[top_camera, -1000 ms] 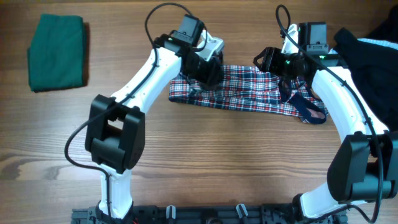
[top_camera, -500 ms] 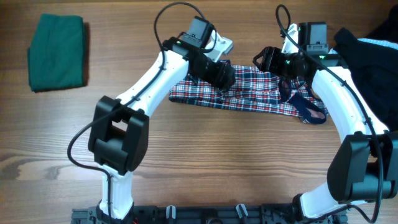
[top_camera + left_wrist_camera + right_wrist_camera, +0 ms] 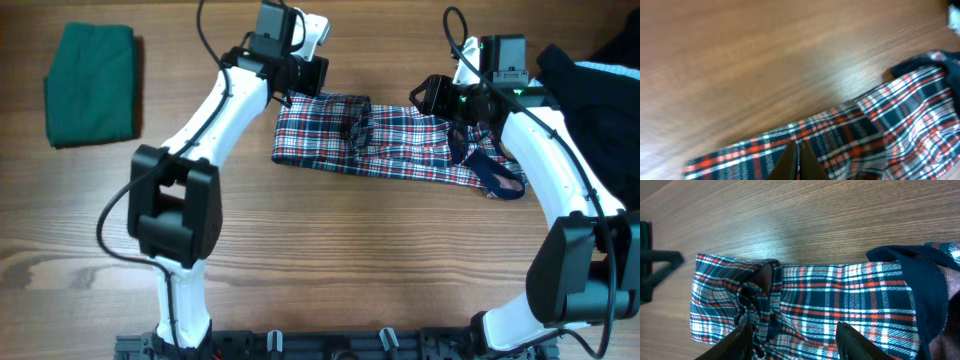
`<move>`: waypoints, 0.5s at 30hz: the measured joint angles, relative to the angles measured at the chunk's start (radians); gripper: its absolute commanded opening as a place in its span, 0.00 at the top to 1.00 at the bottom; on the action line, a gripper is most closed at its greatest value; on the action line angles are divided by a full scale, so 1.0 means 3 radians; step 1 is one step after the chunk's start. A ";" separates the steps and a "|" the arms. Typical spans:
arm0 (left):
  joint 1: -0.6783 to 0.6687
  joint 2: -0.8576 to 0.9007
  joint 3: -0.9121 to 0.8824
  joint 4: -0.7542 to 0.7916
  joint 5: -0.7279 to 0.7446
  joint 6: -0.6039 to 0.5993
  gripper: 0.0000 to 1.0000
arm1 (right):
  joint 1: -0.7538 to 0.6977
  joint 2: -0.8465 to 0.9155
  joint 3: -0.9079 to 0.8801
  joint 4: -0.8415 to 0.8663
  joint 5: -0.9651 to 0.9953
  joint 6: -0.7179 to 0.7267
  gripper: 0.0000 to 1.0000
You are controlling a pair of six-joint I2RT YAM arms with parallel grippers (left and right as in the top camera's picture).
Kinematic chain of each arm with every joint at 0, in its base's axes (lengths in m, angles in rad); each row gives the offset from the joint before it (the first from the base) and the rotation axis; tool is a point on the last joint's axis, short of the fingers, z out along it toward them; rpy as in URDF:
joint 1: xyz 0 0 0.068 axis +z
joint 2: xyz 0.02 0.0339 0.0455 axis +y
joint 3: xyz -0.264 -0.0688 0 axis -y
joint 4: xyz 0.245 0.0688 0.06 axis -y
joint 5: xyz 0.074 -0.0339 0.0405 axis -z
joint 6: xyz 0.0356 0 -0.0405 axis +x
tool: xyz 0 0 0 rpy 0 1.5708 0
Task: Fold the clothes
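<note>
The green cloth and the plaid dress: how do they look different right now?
The green cloth is plain; the dress is checked red, white and navy. The green cloth is folded into a neat rectangle; the dress lies as a long, rumpled strip, bunched near its middle. The green cloth sits alone to the left; the dress lies further right. Both rest on the wooden table.

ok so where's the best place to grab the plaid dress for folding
Likely a corner of the plaid dress at its flat, straight-edged end by the left arm, coming down from above and pinching across the hem. That end lies smooth on the table; the middle is bunched into a ridge and the other end is loose navy trim.
</note>
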 measured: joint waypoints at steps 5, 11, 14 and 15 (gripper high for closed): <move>-0.0086 0.0212 -0.0001 -0.0027 -0.0009 -0.0207 0.96 | 0.0000 0.0000 0.0000 0.0000 0.0050 0.0000 0.47; -0.0336 0.0277 0.0000 0.0014 -0.0010 -0.0300 0.96 | 0.0000 0.0000 0.0000 0.0001 0.0075 0.0000 0.46; -0.0444 0.0354 0.0004 0.0062 -0.0011 -0.0374 0.96 | 0.0000 0.0000 0.0000 0.0000 0.0075 0.0000 0.46; -0.0465 0.0388 0.0005 0.0074 -0.0011 -0.0402 0.96 | 0.0000 0.0000 0.0000 0.0000 0.0075 0.0000 0.46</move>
